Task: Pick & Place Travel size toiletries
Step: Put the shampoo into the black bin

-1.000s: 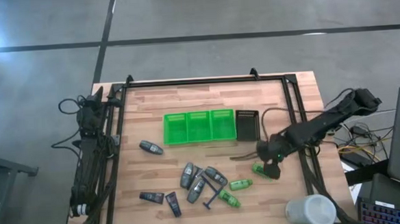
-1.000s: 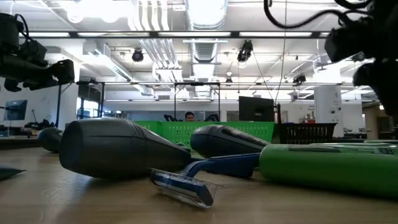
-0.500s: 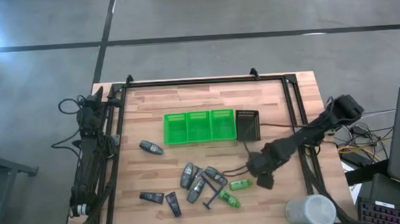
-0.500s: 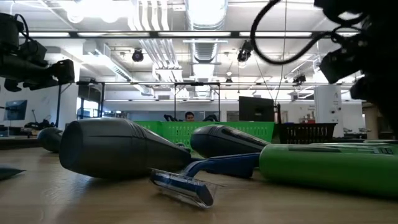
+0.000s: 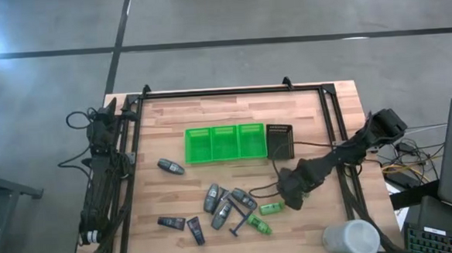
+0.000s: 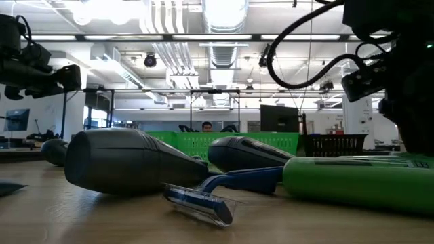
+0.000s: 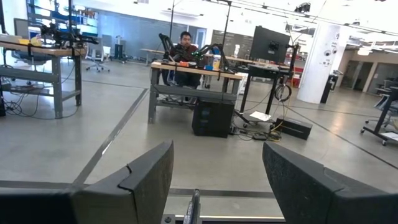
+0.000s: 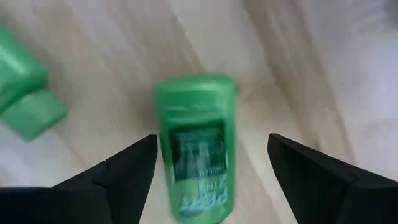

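Right end effector [image 8: 211,165]: fingers apart, straddling a green mini bottle [image 8: 198,149] — the high view hides that gap.
Left end effector [image 7: 217,180]: fingers apart, off the table [image 5: 210,116].

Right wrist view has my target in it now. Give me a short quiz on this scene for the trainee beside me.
1. True or false: the right hand is shut on the green mini bottle.
2. How many compartments has the green tray? A two, B three, C four.
3. Fill in: the ___ hand waits at the table's side edge, away from the toiletries.

Key
1. False: its fingers stand open, one on each side of the bottle.
2. B.
3. Left: the left hand is open and looks out into the room.
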